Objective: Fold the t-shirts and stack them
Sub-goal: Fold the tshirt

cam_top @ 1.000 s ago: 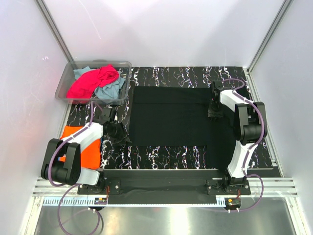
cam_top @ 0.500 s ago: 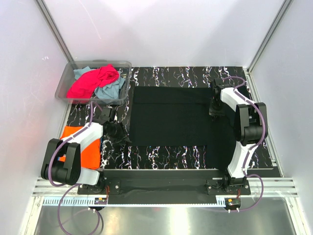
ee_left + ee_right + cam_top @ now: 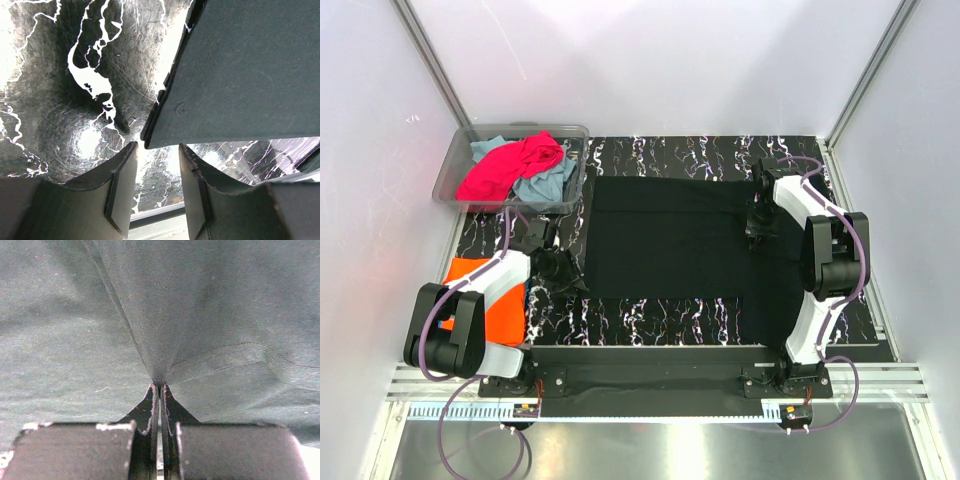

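A large black t-shirt [image 3: 670, 245] lies spread flat mid-table. My right gripper [image 3: 758, 228] sits on its right part, shut on a pinched ridge of the black cloth [image 3: 200, 315]; in the right wrist view the gripper [image 3: 160, 387] has the fabric puckering out from its tips. My left gripper [image 3: 564, 270] stands open at the shirt's near left corner. In the left wrist view that corner [image 3: 240, 75] hangs just beyond the gap of the gripper [image 3: 157, 150], apart from both fingers. A folded orange t-shirt [image 3: 485, 295] lies at the left.
A clear plastic bin [image 3: 520, 130] at the back left holds a magenta-pink t-shirt [image 3: 510, 165] and a teal-blue one [image 3: 548, 182]. The marbled black mat [image 3: 650, 320] covers the table. White walls close in on three sides.
My right gripper has shut on the black cloth and the fabric around it has bunched slightly. The left arm has not moved.
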Robot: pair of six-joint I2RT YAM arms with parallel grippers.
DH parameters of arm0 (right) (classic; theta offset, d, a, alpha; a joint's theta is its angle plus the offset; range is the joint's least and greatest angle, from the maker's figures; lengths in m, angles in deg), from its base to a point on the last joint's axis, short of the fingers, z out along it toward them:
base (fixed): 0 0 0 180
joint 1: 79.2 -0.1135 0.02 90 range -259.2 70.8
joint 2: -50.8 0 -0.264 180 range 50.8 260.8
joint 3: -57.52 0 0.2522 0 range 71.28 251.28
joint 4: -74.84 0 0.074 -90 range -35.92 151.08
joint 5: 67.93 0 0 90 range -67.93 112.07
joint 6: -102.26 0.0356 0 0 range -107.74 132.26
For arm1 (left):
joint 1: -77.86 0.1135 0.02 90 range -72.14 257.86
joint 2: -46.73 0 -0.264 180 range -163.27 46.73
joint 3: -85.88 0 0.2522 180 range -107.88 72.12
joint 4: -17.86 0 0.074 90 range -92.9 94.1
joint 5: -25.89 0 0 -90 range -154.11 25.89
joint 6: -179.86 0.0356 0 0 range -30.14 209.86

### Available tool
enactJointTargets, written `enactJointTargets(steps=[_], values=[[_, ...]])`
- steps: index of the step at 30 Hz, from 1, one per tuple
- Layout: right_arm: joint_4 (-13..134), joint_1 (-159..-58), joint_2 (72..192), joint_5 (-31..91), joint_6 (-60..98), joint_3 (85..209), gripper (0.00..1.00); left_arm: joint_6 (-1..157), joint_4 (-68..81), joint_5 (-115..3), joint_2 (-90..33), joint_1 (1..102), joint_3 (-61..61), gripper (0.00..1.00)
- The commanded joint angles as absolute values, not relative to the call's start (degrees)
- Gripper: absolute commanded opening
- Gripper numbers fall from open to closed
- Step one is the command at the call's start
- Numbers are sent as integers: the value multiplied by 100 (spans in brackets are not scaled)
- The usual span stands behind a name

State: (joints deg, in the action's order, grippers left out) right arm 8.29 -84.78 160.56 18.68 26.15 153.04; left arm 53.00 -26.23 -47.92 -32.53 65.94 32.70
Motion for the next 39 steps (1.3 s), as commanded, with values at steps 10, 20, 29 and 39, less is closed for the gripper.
enactJointTargets(steps=[10, 20, 29, 39], values=[[106, -8290, 15806, 2761, 3422, 15443, 46, 5347, -2622, -4636, -2851, 6643, 3222, 51], [368, -5944, 13255, 2049, 4081, 13450, 63, 5101, -2491, -4583, -2734, 6644, 3090, 58], [545, -5319, 11830, 1162, 5145, 12052, 70, 4715, -2543, -4583, -3202, 6626, 3310, 56], [922, -5125, 11813, 1039, 5866, 11400, 70, 4547, -2684, -4696, -3729, 6626, 3266, 58]])
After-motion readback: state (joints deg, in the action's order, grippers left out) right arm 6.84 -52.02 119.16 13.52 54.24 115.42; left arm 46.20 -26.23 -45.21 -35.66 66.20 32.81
